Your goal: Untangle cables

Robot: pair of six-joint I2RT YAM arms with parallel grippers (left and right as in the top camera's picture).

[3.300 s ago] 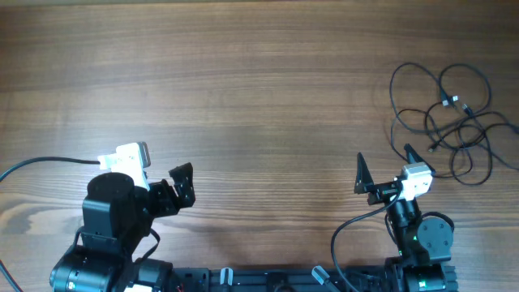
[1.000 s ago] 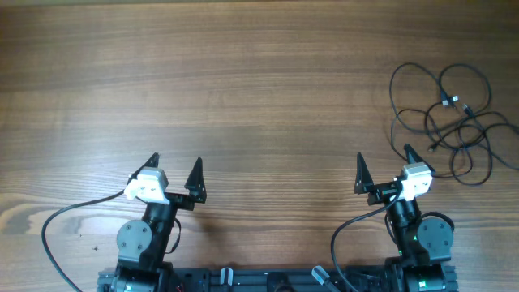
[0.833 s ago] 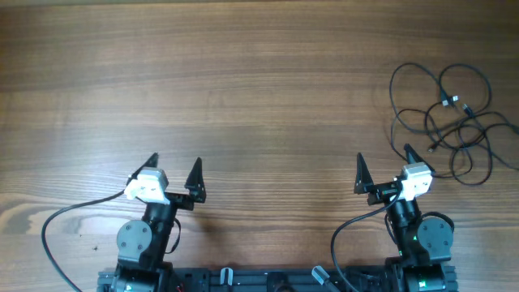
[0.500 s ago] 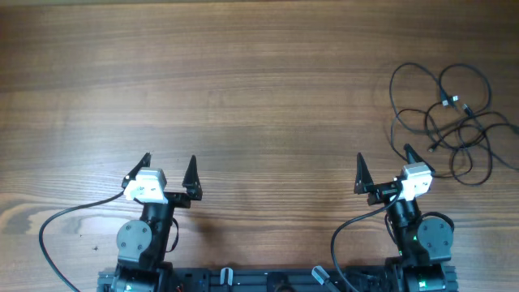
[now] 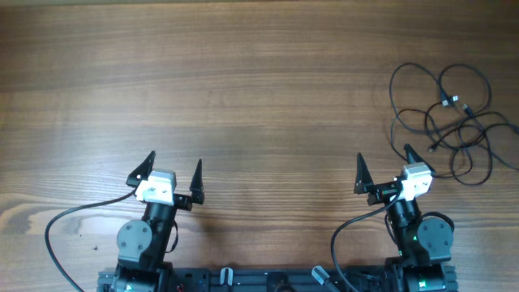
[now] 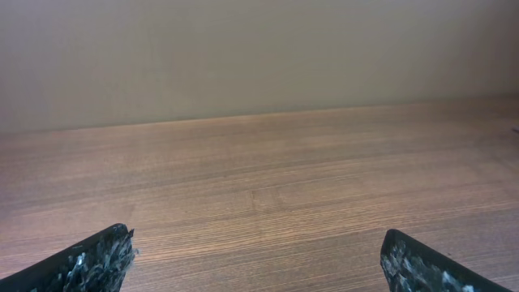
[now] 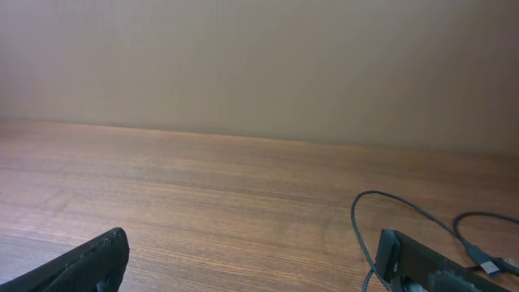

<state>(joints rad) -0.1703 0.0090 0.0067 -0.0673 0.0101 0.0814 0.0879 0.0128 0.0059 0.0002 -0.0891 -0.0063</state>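
Basically nothing is done yet: the cables point(image 5: 458, 126) sit in one tangled bunch of overlapping loops at the far right of the surface point(image 5: 259, 97), with no strand pulled free. All the untangling is left, I'd judge. Right claw point(image 5: 384, 154) is spread wide and empty. The bunch lies ahead of it and off to its right, near but not touching. Right wrist view shows one loop low at right. Left claw point(image 5: 174, 161) is also spread and empty, well apart from the cables.
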